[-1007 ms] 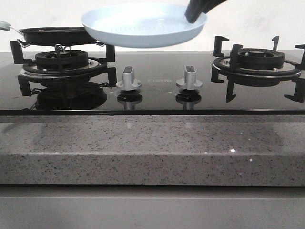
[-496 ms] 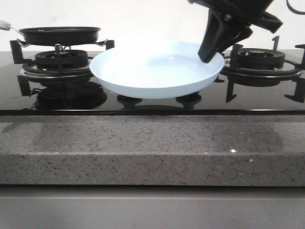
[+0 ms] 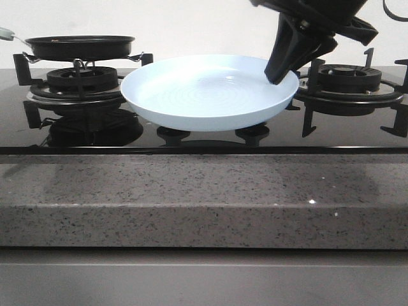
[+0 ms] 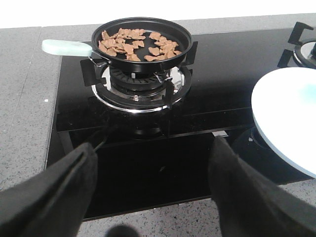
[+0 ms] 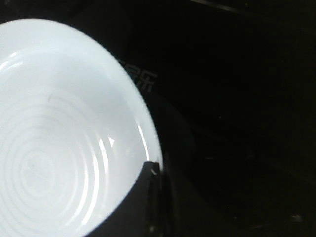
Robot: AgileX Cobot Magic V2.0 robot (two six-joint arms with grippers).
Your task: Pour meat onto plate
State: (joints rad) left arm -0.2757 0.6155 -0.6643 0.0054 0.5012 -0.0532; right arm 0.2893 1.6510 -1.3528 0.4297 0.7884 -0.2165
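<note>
The pale blue plate (image 3: 210, 92) sits low over the stove's two knobs at the middle of the hob; it also shows in the left wrist view (image 4: 289, 116) and the right wrist view (image 5: 59, 138). My right gripper (image 3: 278, 69) is shut on the plate's right rim. The meat (image 4: 138, 43), tan flat pieces, lies in the black frying pan (image 4: 183, 37) on the left burner. In the front view the pan (image 3: 80, 46) hides the meat. My left gripper (image 4: 153, 173) is open and empty, above the hob's front edge, short of the pan.
The pan has a pale green handle (image 4: 66, 47) pointing away from the plate. The right burner grate (image 3: 347, 86) stands just beside the plate. A grey speckled counter (image 3: 204, 197) runs along the front of the black glass hob (image 4: 217, 84).
The right gripper lowered the plate from high above the hob to just over the knobs and moved it slightly right; since half a second ago it has barely moved.
</note>
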